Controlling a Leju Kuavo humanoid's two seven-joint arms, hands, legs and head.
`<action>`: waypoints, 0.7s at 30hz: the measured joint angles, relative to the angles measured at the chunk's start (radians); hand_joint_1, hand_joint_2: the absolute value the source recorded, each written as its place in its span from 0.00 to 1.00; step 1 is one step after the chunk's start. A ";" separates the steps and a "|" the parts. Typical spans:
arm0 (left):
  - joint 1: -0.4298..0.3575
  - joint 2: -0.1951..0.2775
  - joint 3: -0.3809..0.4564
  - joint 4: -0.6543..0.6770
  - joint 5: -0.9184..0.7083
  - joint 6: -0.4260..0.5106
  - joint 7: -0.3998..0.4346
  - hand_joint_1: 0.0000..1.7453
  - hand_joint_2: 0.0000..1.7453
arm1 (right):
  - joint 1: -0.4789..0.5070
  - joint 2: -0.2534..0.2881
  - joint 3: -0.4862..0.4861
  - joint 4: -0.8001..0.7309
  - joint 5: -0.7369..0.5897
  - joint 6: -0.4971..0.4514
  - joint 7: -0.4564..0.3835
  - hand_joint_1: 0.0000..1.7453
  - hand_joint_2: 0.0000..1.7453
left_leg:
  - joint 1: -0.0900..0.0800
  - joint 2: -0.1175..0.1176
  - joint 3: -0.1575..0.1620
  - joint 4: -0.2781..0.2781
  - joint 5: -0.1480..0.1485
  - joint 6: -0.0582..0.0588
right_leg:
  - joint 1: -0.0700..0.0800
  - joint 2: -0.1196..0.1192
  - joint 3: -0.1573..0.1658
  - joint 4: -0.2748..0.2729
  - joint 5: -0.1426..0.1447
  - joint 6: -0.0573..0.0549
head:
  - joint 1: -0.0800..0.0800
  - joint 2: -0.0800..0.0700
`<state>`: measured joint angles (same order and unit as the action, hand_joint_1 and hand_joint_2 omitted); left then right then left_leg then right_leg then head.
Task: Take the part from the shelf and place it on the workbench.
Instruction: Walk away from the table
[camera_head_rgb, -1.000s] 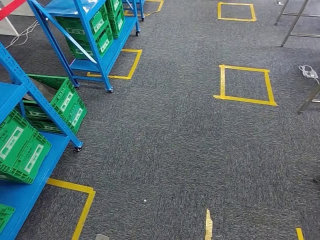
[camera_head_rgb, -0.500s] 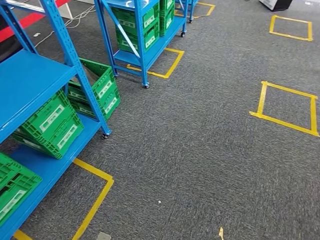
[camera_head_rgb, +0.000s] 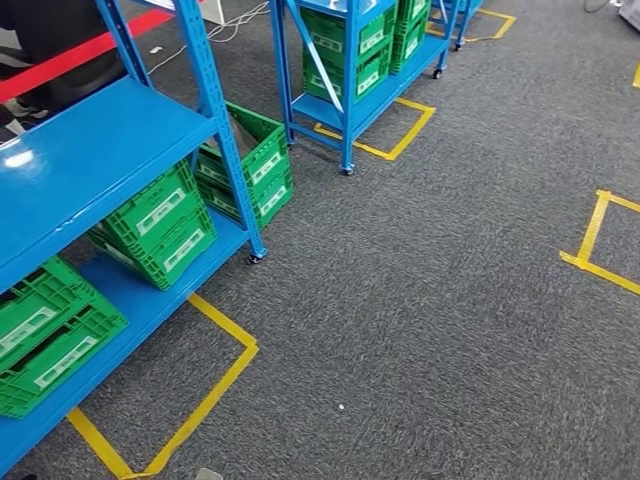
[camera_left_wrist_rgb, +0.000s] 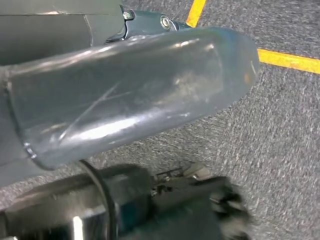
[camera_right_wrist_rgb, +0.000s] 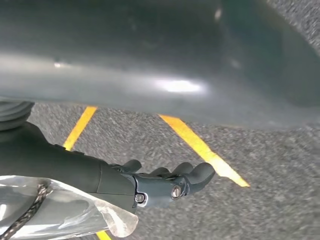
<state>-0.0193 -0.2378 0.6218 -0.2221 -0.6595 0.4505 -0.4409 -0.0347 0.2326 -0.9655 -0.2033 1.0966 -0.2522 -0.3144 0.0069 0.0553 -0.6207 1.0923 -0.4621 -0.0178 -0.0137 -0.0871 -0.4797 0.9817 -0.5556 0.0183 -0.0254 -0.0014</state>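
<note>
Grey carpet (camera_head_rgb: 423, 330), yellow tape (camera_head_rgb: 189, 420) near | right hand (camera_right_wrist_rgb: 166, 182) fingers loosely apart, holding nothing; left hand (camera_left_wrist_rgb: 226, 210) blurred, cannot tell | part unseen, presumably in green crates (camera_head_rgb: 162, 225) on blue shelf (camera_head_rgb: 98, 150) left | risk: clipping the shelf post while approaching.

Grey carpet floor (camera_head_rgb: 423, 330) marked with yellow tape squares (camera_head_rgb: 185, 420), carrying blue wheeled shelf (camera_head_rgb: 98, 150) at left with tilted green crates (camera_head_rgb: 158, 225) on its lower level, and a second blue shelf (camera_head_rgb: 355, 60) farther back, likewise holding green crates.
</note>
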 joint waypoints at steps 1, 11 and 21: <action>-0.001 0.000 0.000 0.000 -0.002 0.000 0.000 0.00 0.00 | 0.000 0.000 0.000 0.000 0.000 0.000 0.000 0.00 0.00 | -0.004 0.019 0.018 -0.037 0.004 0.007 | 0.004 -0.010 0.003 0.001 -0.007 0.006 | 0.000 0.000; -0.005 -0.002 -0.002 0.000 -0.020 0.004 0.003 0.00 0.00 | -0.008 0.000 0.000 0.000 0.004 0.001 -0.007 0.00 0.00 | -0.005 -0.086 0.044 -0.067 -0.022 0.064 | 0.002 0.083 -0.174 0.312 -0.117 0.027 | 0.012 0.000; 0.001 0.015 -0.015 0.002 -0.049 -0.046 0.008 0.00 0.00 | -0.005 -0.001 -0.001 0.000 0.015 0.006 -0.013 0.00 0.00 | 0.001 -0.160 0.051 -0.049 -0.057 0.021 | -0.004 0.146 -0.085 0.027 0.051 -0.007 | 0.012 0.000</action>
<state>-0.0184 -0.2224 0.6067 -0.2197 -0.7082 0.4046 -0.4324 -0.0401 0.2314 -0.9661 -0.2029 1.1118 -0.2463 -0.3270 0.0083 -0.1043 -0.5699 1.0429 -0.5187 0.0028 -0.0179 0.0585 -0.5644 1.0090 -0.5048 0.0110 -0.0138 -0.0015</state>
